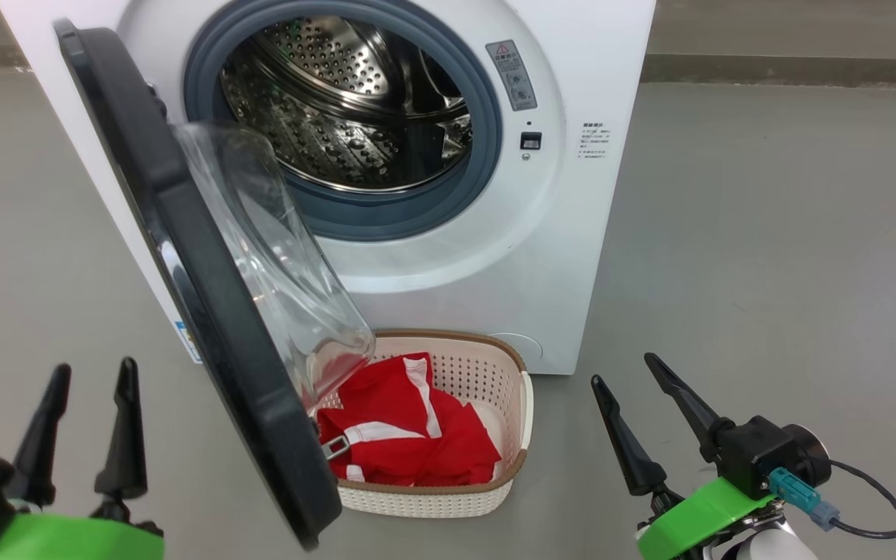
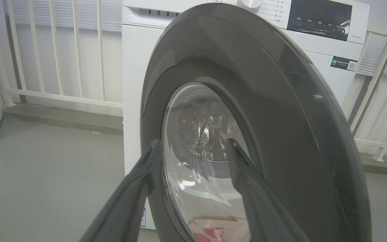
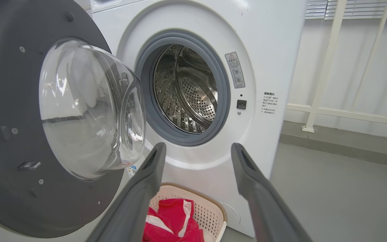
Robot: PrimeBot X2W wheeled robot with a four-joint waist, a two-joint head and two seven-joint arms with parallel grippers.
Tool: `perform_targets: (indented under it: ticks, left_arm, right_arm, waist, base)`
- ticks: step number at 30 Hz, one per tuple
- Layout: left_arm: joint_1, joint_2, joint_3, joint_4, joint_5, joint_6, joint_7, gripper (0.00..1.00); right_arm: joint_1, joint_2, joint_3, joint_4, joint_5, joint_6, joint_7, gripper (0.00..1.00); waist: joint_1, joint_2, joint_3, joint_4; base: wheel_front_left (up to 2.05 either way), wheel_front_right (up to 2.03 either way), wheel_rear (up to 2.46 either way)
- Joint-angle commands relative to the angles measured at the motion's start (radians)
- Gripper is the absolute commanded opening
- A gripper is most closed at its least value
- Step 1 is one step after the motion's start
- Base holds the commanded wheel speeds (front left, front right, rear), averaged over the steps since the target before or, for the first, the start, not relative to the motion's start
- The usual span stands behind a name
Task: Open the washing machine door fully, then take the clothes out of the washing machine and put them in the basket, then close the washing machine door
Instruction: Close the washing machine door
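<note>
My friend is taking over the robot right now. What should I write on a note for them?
Left gripper: open, holding nothing, facing the outer side of the washing machine door.
Right gripper: open, holding nothing, pointing at the washing machine.
The clothes lie in the basket on the floor at the machine's foot. The drum looks empty where it shows.
Done: door open, clothes in the basket.
Left: close the door.
</note>
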Motion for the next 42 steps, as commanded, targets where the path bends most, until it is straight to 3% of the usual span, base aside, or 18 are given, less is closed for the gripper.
perform_targets:
  ticks: [1, 9, 33, 42]
  left_arm:
    - [-0.015, 0.030, 0.031, -0.016, 0.016, 0.002, -0.024, 1.00]
    - [0.061, -0.018, 0.023, 0.015, 0.100, 0.010, -0.114, 1.00]
    - [0.159, -0.141, 0.074, 0.025, 0.269, -0.048, -0.119, 1.00]
    - [0.164, -0.160, 0.080, 0.041, 0.302, -0.062, -0.120, 1.00]
  right_arm:
    - [-0.036, 0.002, 0.017, -0.028, 0.007, 0.005, -0.006, 1.00]
    - [-0.029, 0.002, 0.012, -0.029, 0.011, 0.005, -0.006, 1.00]
    - [-0.015, 0.002, 0.011, -0.034, 0.017, 0.005, -0.006, 1.00]
    - [-0.012, 0.002, 0.015, -0.032, 0.017, 0.005, -0.006, 1.00]
  waist:
    - [-0.0001, 0.0000, -0.001, -0.002]
    - [-0.0001, 0.0000, -0.009, -0.010]
    - [-0.0001, 0.0000, -0.022, -0.009]
    - [-0.0001, 0.0000, -0.027, -0.006]
  base:
    - [0.00, 0.00, 0.00]
    - [0.00, 0.00, 0.00]
    - [0.00, 0.00, 0.00]
    - [0.00, 0.00, 0.00]
